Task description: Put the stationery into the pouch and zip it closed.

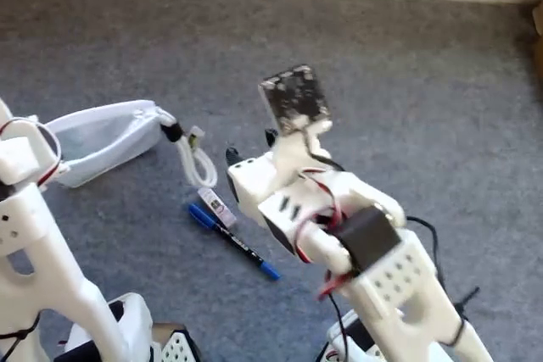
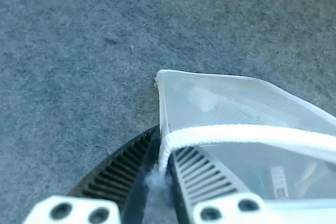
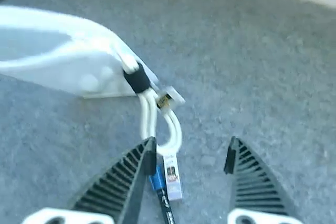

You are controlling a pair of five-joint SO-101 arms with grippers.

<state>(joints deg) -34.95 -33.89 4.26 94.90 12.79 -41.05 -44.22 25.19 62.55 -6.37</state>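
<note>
No legible text, small printed label point(image 3: 172, 178) blurred

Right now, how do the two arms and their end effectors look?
Both arms are white plastic shells. The right arm carries a black motor block, red and black cables and rows of small holes; the left arm shows red and black wires too. The right end effector has black ribbed fingers on white bases with screw holes; the left end effector looks alike.

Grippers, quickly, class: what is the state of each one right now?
The left gripper is shut on the pouch at its edge.
The right gripper is open and empty, near the blue pen.
</note>
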